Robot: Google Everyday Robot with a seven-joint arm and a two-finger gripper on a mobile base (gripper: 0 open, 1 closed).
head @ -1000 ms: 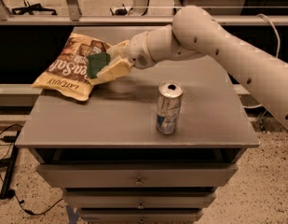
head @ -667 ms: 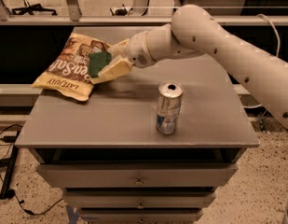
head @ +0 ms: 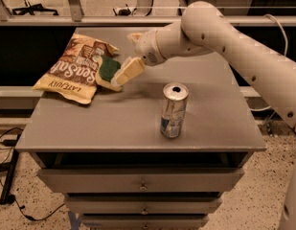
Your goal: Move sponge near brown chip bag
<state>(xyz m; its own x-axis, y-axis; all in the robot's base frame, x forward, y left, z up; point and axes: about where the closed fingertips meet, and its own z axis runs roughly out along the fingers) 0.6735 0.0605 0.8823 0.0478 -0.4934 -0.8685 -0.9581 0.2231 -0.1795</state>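
The brown chip bag (head: 74,68) lies flat at the back left of the grey table (head: 138,128), its white "Sea Salt" lettering facing up. The sponge (head: 108,70), dark green on top with pale yellow foam below, is at the bag's right edge, low over the table and touching the bag. My gripper (head: 119,76) reaches in from the right and is open beside the sponge; a cream finger (head: 129,70) lies along the sponge's right side. The underside of the sponge is hidden.
A silver drink can (head: 174,110) stands upright in the middle right of the table, in front of my arm (head: 210,30). The table has drawers (head: 140,185) below its front edge. A metal rail (head: 90,19) runs behind the table.
My gripper and the sponge have shifted a little to the right, from over the bag's right part to its right edge. The bag and can have not moved.
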